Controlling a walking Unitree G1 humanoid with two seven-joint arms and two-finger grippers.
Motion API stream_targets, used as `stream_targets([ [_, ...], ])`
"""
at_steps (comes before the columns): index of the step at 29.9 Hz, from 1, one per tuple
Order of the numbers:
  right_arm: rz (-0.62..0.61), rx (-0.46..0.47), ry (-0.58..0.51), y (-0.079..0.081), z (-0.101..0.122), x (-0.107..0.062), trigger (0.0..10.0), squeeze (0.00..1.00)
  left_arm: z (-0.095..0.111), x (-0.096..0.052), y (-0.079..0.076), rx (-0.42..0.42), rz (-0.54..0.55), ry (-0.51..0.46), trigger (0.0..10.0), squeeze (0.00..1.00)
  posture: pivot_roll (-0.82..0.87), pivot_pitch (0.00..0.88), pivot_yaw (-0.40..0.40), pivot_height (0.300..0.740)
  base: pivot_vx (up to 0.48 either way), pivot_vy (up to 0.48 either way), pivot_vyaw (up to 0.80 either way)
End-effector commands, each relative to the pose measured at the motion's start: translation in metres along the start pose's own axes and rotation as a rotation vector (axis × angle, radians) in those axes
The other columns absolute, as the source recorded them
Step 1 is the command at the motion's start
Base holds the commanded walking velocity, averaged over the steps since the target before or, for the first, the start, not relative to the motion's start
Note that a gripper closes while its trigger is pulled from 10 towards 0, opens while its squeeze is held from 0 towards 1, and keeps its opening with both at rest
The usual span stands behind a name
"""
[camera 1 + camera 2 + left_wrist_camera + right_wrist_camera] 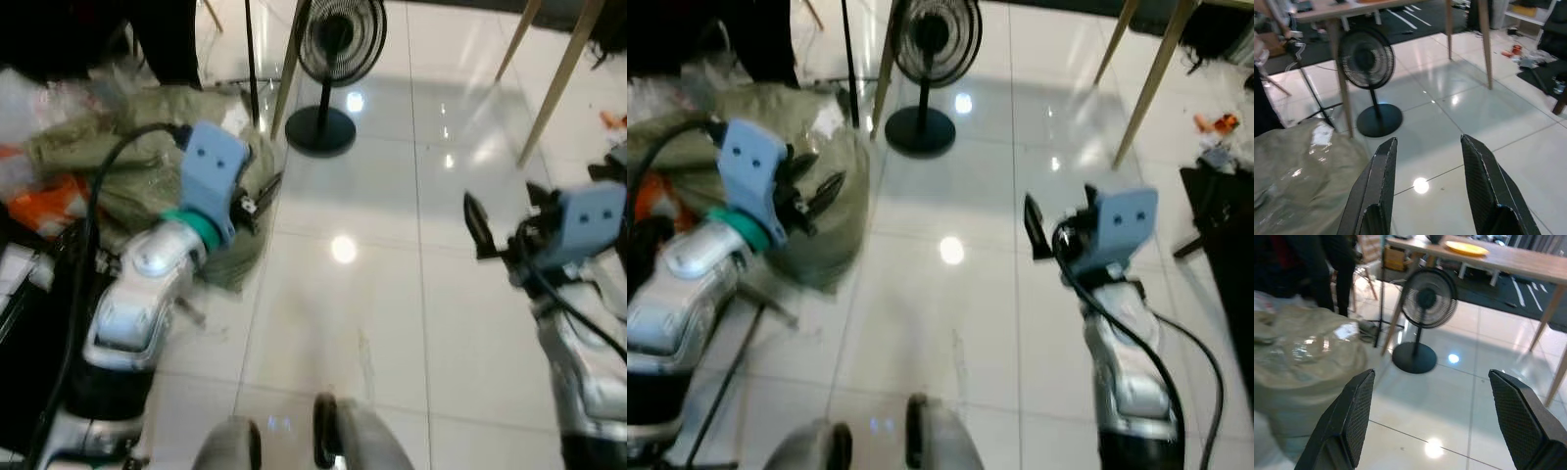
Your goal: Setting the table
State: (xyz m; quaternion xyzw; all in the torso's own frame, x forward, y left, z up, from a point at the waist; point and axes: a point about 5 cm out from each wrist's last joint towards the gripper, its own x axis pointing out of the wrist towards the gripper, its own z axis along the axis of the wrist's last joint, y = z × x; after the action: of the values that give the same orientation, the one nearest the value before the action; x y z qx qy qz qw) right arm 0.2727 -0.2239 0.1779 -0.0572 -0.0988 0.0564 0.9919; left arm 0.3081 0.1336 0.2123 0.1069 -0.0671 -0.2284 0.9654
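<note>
Floor [343, 323]: glossy white tiles, lamp glare reflected; most of the head views is taken up by it.

Worktop [1508, 257]: long wooden table on slanted legs, seen in the right wrist view beyond the fan, its long axis running across that view. Two legs are seen in the head views to the right of the fan.

Plate [1466, 247]: yellow, lying flat on the worktop, well apart from both grippers; what it holds cannot be told. A dark item beside it is too small to identify.

Sack [1298, 171]: large, grey-green, under clear plastic, slumped on the floor at the robot's left, just beside the left arm. Its contents are hidden.

Fan [338, 44]: black pedestal fan, upright on a round base, standing on the floor between the robot and the worktop.

Person: dark trouser legs [1342, 269] standing behind the sack.

Left gripper [1425, 186]: held over the floor beside the sack, fingers [1378, 191] apart, nothing between them.

Right gripper [1435, 421]: held over bare floor, fingers [1354, 416] spread wide, nothing between them.

Small clutter [1215, 125]: orange and pale bits on the floor at far right, too small to identify.
</note>
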Motion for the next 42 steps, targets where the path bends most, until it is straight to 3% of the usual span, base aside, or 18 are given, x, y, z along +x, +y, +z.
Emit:
stream_targets([
  [1,-0.003,0.000,0.013,-0.0014,-0.0030,-0.0023,10.0,0.00,-0.0011,-0.0005,-0.0021,0.002,-0.008,0.001,10.0,0.00,0.00,0.085,0.024,0.740,-0.341,0.000,0.00],
  [29,-0.001,0.013,0.017,0.0007,-0.0034,-0.0023,10.0,0.00,0.0021,0.0030,-0.0066,-0.036,-0.016,-0.007,10.0,0.00,0.00,0.086,0.031,0.740,-0.042,0.000,-0.79],
  [42,-0.018,0.013,0.022,-0.0001,-0.0034,-0.0034,10.0,0.00,-0.0064,0.0054,-0.0062,-0.030,0.026,0.052,10.0,0.00,0.00,0.099,0.031,0.740,0.000,0.000,-0.80],
])
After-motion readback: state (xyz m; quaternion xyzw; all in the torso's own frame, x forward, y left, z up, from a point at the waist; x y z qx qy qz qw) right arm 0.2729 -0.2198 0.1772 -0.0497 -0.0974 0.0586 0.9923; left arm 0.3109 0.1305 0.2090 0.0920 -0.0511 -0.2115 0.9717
